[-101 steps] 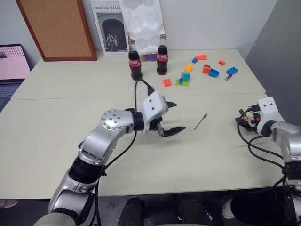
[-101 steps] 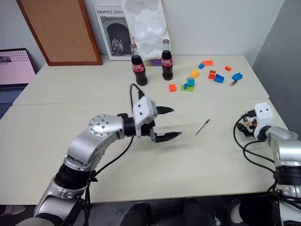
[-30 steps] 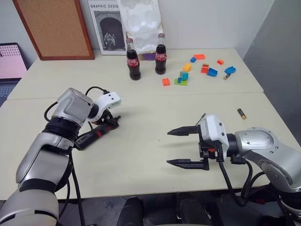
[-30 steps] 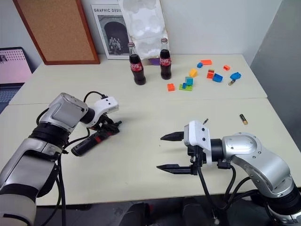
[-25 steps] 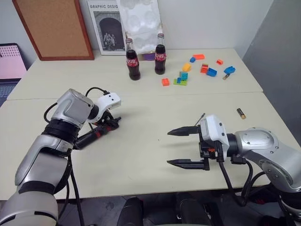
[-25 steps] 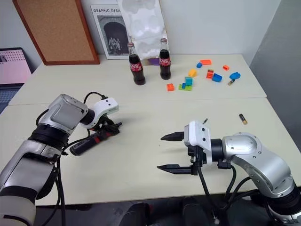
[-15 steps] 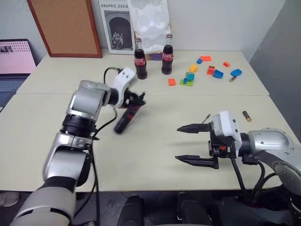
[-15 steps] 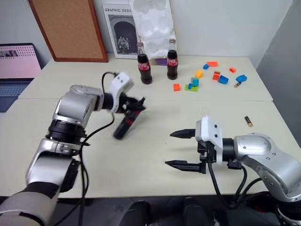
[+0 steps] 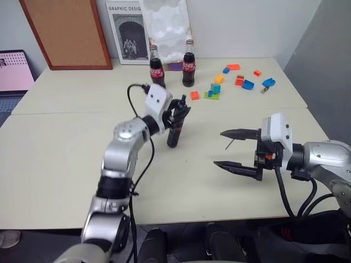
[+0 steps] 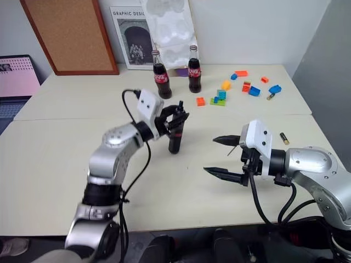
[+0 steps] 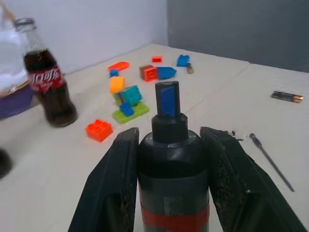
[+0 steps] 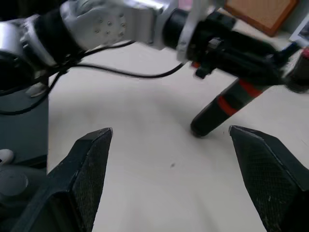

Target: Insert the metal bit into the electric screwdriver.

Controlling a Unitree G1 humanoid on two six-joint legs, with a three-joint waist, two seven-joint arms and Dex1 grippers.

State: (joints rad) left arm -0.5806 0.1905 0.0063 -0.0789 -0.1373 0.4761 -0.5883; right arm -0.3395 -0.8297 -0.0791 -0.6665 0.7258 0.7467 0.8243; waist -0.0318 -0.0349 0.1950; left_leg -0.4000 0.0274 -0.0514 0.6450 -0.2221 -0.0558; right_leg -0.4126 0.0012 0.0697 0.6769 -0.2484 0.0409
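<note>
The electric screwdriver [image 9: 174, 130], black with a red band [image 12: 232, 102], stands nearly upright over the middle of the table, narrow nose [image 11: 166, 99] up. My left gripper [image 9: 181, 109] is shut on its upper body. Whether its lower end touches the table I cannot tell. The metal bit [image 11: 270, 162], a thin dark rod, lies flat on the table to the right of it, partly behind the upper finger of my right gripper [image 9: 219, 148]. That gripper hovers open and empty just right of the screwdriver, pointing left at it.
Two cola bottles [image 9: 157, 74] stand behind the screwdriver, in front of a poster and a corkboard. Coloured bricks [image 9: 215, 89] are scattered at the back right. A short black piece with a brass end [image 10: 283, 138] lies near the right edge. A laptop [image 9: 13, 71] is at the far left.
My left gripper has lifted the screwdriver off the table, carried it right toward the centre and turned it nearly upright. The right gripper has moved in from the right edge and stayed open.
</note>
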